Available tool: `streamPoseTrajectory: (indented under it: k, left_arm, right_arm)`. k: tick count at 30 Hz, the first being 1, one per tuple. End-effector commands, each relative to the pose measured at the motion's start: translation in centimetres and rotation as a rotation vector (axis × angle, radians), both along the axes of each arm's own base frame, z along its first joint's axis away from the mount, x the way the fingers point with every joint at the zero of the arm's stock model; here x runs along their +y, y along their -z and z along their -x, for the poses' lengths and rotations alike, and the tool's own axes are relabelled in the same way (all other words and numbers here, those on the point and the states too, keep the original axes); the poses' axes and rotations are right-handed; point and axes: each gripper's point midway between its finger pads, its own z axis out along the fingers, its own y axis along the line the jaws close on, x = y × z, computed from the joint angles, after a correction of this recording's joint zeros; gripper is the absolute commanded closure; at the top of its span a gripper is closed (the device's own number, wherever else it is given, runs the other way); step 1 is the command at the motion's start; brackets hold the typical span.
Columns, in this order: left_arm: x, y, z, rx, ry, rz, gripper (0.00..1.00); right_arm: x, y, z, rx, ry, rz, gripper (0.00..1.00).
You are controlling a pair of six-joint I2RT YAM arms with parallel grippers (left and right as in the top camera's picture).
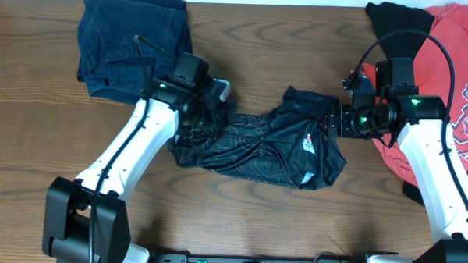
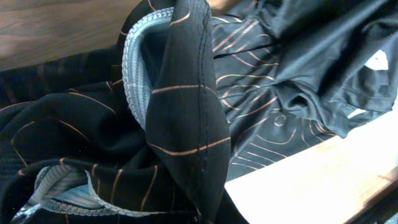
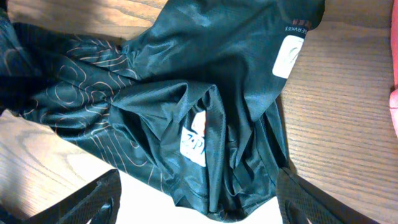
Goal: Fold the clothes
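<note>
The black sports shirt [image 1: 265, 144], with thin reddish contour lines and white logos, lies crumpled in the middle of the table. My left gripper [image 1: 199, 115] is shut on its left end. In the left wrist view the bunched cloth [image 2: 180, 124] and its grey hem [image 2: 134, 68] rise toward the camera and hide the fingers. My right gripper [image 1: 330, 123] is open at the shirt's right end. Its two fingers [image 3: 93, 202] stand wide apart well above the shirt [image 3: 205, 124]. The red T-shirt [image 1: 463, 54] lies at the far right, under the right arm.
A dark blue garment [image 1: 128, 42] lies crumpled at the back left. A black garment [image 1: 398, 24] sits at the back right beside the red one. Bare wooden table [image 1: 239, 217] shows in front of the shirt.
</note>
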Motion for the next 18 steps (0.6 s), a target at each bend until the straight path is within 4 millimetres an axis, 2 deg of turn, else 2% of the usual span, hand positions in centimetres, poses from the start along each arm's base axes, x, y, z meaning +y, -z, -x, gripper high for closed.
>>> streamPoseTrajectory:
  k: [1,11,18]
  left_arm:
    - [-1.2,-0.1,0.0,0.004,0.008,0.015,0.94]
    - [-4.1,1.6,0.6,0.03,0.044,0.018,0.94]
    - [-6.7,1.4,1.0,0.001,0.074,0.046,0.94]
  right_arm:
    - [0.8,-0.5,0.0,-0.008,-0.017,-0.014,0.23]
    - [0.8,-0.4,0.0,-0.008,-0.017,-0.013,0.23]
    - [0.8,-0.5,0.0,-0.009,-0.017,-0.013,0.23]
